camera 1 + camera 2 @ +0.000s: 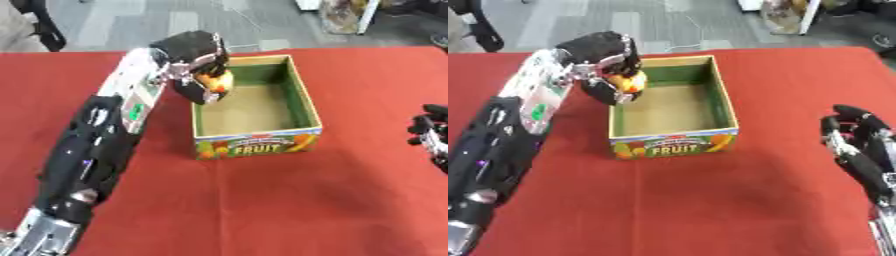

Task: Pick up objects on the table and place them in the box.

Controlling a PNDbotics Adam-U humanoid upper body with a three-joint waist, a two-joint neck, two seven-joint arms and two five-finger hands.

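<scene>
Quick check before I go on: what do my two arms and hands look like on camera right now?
The left arm is bulky and black lower down, with a silver-white forearm section bearing a small green mark; silver metal shows at its base. The left hand is black with silver fittings. The right hand is black with silver-grey parts between the fingers.

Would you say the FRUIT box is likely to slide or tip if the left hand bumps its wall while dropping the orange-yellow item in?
The FRUIT box looks like an empty wooden crate, so probably light and apt to slide on the red tablecloth. Its low, wide shape suggests tipping is unlikely. The left hand, holding the orange-yellow object, sits at the left wall.
</scene>
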